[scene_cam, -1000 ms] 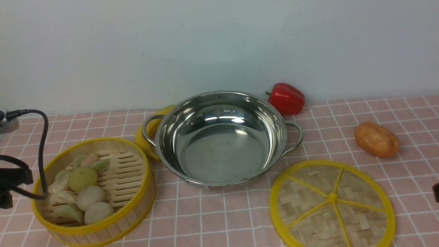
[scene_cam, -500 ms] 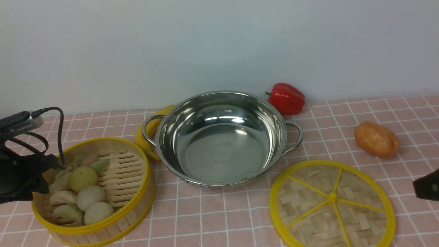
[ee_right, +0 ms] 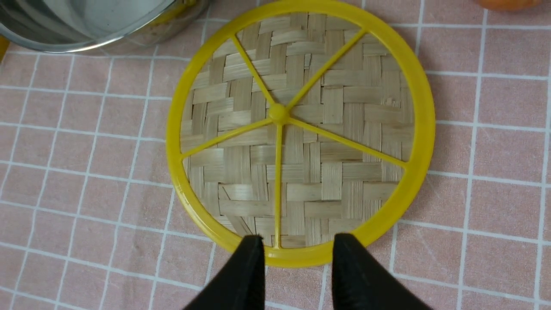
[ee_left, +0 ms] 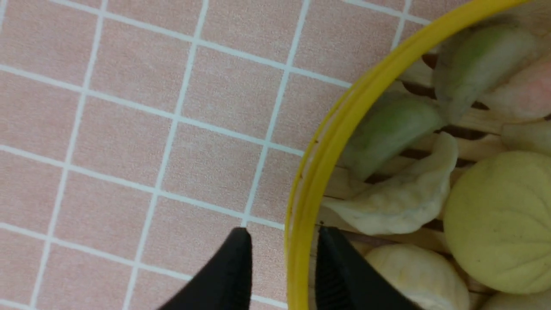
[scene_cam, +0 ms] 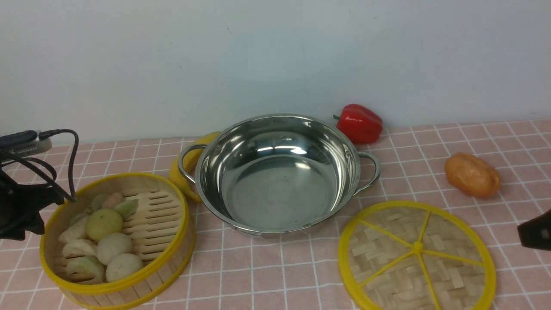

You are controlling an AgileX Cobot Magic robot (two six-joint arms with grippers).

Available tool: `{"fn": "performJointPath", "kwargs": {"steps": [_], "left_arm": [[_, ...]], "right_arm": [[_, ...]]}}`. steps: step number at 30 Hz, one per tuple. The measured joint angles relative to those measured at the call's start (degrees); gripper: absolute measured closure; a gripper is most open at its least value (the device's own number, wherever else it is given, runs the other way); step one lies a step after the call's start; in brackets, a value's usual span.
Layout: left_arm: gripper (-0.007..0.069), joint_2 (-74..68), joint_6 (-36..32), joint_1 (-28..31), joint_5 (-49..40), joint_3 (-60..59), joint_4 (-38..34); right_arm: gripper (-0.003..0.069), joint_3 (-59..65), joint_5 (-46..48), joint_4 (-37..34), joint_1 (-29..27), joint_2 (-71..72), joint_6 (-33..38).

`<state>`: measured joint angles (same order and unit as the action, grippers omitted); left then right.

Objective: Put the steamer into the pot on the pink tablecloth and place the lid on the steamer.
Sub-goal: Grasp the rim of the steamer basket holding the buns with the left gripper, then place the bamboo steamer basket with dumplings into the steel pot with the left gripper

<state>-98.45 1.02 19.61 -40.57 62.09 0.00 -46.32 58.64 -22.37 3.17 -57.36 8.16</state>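
Observation:
The steamer (scene_cam: 116, 239), a bamboo basket with yellow rims holding pale dumplings and buns, stands at the front left on the pink tablecloth (scene_cam: 267, 275). The empty steel pot (scene_cam: 277, 172) stands in the middle. The woven lid (scene_cam: 416, 256) lies flat at the front right. My left gripper (ee_left: 284, 236) is open and straddles the steamer's yellow rim (ee_left: 316, 172), one finger outside and one inside by the buns. My right gripper (ee_right: 297, 239) is open and hovers over the near rim of the lid (ee_right: 301, 129), holding nothing.
A red bell pepper (scene_cam: 359, 122) lies behind the pot by the wall. An orange potato-like toy (scene_cam: 472, 174) lies at the right. A yellow object (scene_cam: 181, 165) sits partly hidden behind the pot's left handle. The pot's base (ee_right: 86, 21) is close to the lid.
My left arm has swung in from the left edge to the steamer's left rim. My right gripper has come into the front view at the right edge, beside the lid.

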Motion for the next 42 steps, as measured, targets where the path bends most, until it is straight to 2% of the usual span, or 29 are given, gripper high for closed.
{"fn": "performJointPath", "kwargs": {"steps": [12, 14, 18, 20, 28, 34, 38, 42], "left_arm": [[0.0407, -6.67, 0.05, 0.0, 0.17, 0.0, 0.0], [0.0428, -6.79, 0.05, 0.0, 0.3, 0.0, 0.0], [0.056, -6.79, 0.05, 0.0, -0.23, 0.19, -0.48], [0.0594, -6.79, -0.08, 0.05, -1.99, 0.8, 0.0], [0.0584, -5.2, -1.02, 1.32, -14.36, 11.25, 3.16], [0.0584, -2.47, -2.59, 2.43, -25.62, 29.36, 5.59], [0.0584, -2.43, -5.5, -0.82, -28.46, 36.35, 0.39], [0.0584, -4.03, -7.43, -12.69, -28.5, 40.3, -5.65]], "right_arm": [[0.0419, 0.0, -0.32, -0.2, 0.0, 0.0, 0.0], [0.0419, 0.0, -0.32, -0.25, 0.0, 0.0, 0.0], [0.0419, 0.0, -0.32, -0.26, 0.0, 0.0, 0.0], [0.0419, 0.0, -0.32, -0.26, 0.0, 0.0, 0.0], [0.0419, 0.0, -0.02, -0.39, 0.0, 0.0, 0.0], [0.0419, 0.0, 1.06, -0.68, 0.0, 0.0, 0.0], [0.0419, 0.0, 1.05, -0.8, 0.0, 0.0, 0.0], [0.0419, 0.0, 1.12, -1.83, 0.0, 0.0, -0.25]]}}
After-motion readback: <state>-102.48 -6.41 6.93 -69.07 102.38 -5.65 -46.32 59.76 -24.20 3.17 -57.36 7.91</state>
